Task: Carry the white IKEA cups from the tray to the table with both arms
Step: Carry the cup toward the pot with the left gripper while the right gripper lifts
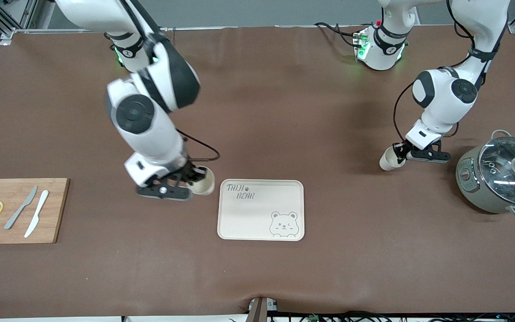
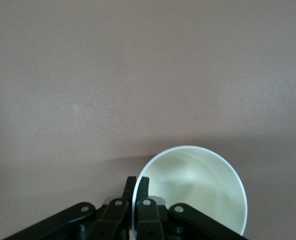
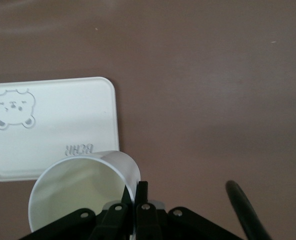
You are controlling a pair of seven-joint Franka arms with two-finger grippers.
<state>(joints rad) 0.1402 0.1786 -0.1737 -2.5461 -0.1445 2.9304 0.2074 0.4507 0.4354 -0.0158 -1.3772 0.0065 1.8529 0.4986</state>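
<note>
Each arm holds one white IKEA cup by its rim, one finger inside the wall and one outside. My right gripper (image 1: 193, 175) is shut on a cup (image 1: 204, 180) just beside the bear tray (image 1: 261, 210), at the corner toward the right arm's end. In the right wrist view the gripper (image 3: 136, 189) pinches that cup (image 3: 78, 195), with the tray (image 3: 53, 130) partly under the cup. My left gripper (image 1: 401, 152) is shut on the other cup (image 1: 388, 160), tilted over bare brown table near the pot. In the left wrist view the gripper (image 2: 136, 182) clamps this cup (image 2: 198, 195).
A grey-green pot (image 1: 499, 174) with a glass lid stands at the left arm's end. A wooden cutting board (image 1: 16, 210) with two knives and lemon slices lies at the right arm's end. A brown mat (image 1: 284, 112) covers the table.
</note>
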